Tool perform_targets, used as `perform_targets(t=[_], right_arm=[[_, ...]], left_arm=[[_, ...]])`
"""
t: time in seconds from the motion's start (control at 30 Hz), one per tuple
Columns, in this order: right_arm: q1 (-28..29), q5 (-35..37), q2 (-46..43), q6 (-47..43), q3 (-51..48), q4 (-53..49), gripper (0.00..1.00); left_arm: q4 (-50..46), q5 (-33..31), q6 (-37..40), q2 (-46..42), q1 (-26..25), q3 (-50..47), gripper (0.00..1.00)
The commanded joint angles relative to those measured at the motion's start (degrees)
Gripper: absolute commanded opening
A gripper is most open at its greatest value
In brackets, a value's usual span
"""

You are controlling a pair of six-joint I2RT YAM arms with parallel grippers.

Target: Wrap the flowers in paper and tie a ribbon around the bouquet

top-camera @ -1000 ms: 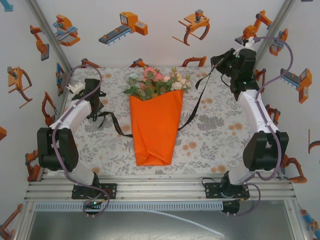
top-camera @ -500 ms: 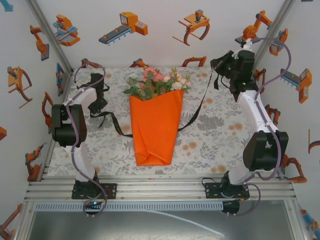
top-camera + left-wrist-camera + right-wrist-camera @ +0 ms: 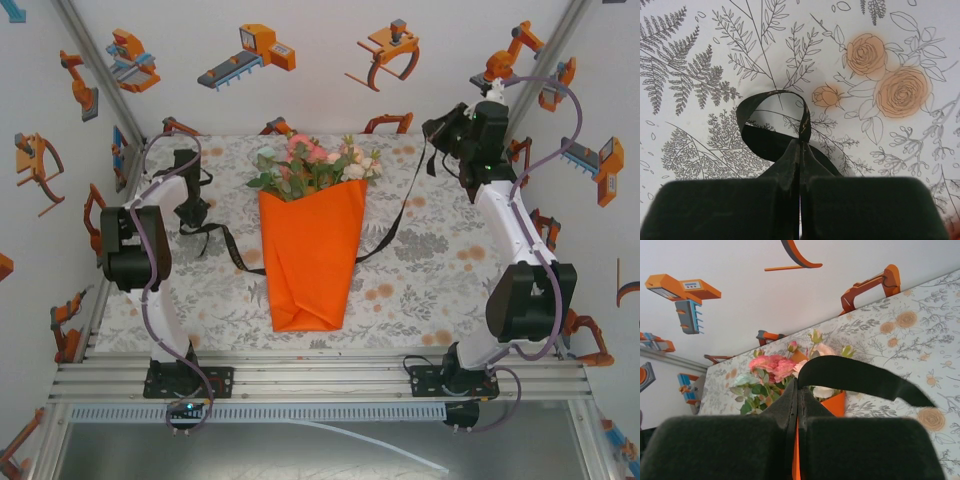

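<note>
The bouquet lies in the middle of the table: an orange paper cone (image 3: 312, 255) with pink, peach and cream flowers (image 3: 315, 165) at its far, open end. The black ribbon (image 3: 228, 247) passes under the cone and comes out on both sides. At the left, my left gripper (image 3: 191, 215) is down on the cloth, shut on the ribbon, which loops (image 3: 772, 117) just past the fingertips of my left gripper (image 3: 800, 145). My right gripper (image 3: 433, 126) is raised at the back right and holds the other end. There my right gripper (image 3: 798, 385) is shut on the ribbon (image 3: 860, 377), with the flowers (image 3: 772, 367) beyond it.
A leaf-and-rose printed cloth (image 3: 430, 270) covers the table. Walls with orange robot stickers close in the back and both sides. The metal rail (image 3: 320, 375) with both arm bases runs along the near edge.
My left arm swung its elbow up and back. Its gripper came down on the left stretch of ribbon and closed on it. The right arm holds almost still with its ribbon end raised.
</note>
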Motion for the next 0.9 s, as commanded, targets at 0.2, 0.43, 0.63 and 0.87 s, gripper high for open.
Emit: perform_targets(t=[0.2, 0.43, 0.63, 0.87], right_arm=[[-3.4, 2.8, -6.6, 2.7, -2.6, -0.9, 0.0], [-2.2, -2.1, -8.5, 5.6, -4.5, 0.3, 0.0], [2.1, -4.5, -8.2, 4.6, -3.1, -0.8, 0.0], [19.1, -6.5, 1.8, 2.5, 8.2, -4.4, 0.0]], left_arm=[[17.9, 24.4, 1.4, -30.6, 2.3, -9.9, 0.0], [28.1, 45.8, -5.1, -43.4, 1.4, -18.6, 0.0], [23.8, 39.9, 3.7, -54.6, -1.5, -20.3, 0.0], [29.0, 45.6, 6.7, -64.9, -2.4, -21.7, 0.0]])
